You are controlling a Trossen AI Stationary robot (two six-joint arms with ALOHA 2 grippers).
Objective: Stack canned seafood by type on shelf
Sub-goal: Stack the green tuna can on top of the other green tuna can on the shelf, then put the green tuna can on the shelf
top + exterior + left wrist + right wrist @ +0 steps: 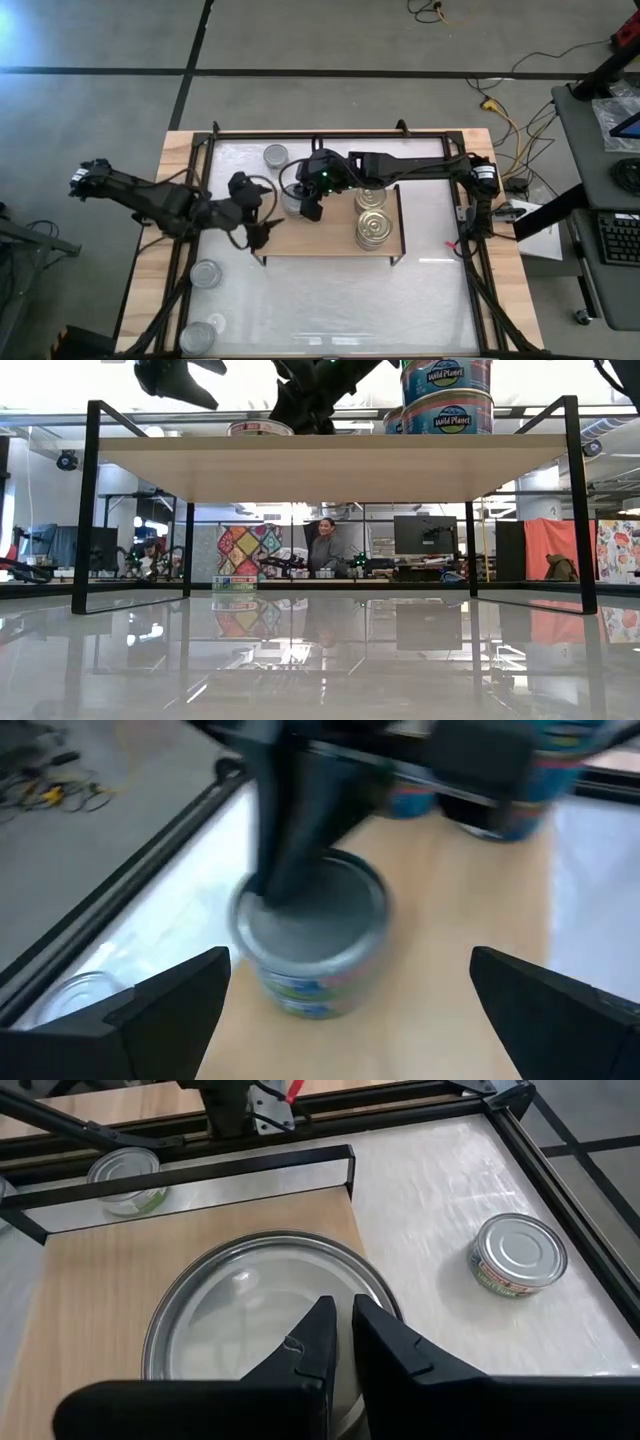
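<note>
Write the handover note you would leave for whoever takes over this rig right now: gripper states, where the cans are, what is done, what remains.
Right gripper: shut, tips over the silver-topped can at the shelf's left end; no grip visible.
Left gripper: open, empty, by the shelf's left edge, facing that can.
Done: gold-topped cans stacked at the shelf's right part.
Left: three silver-topped cans on the tabletop, one behind the shelf, two near the front left; stack them with the silver one.
</note>
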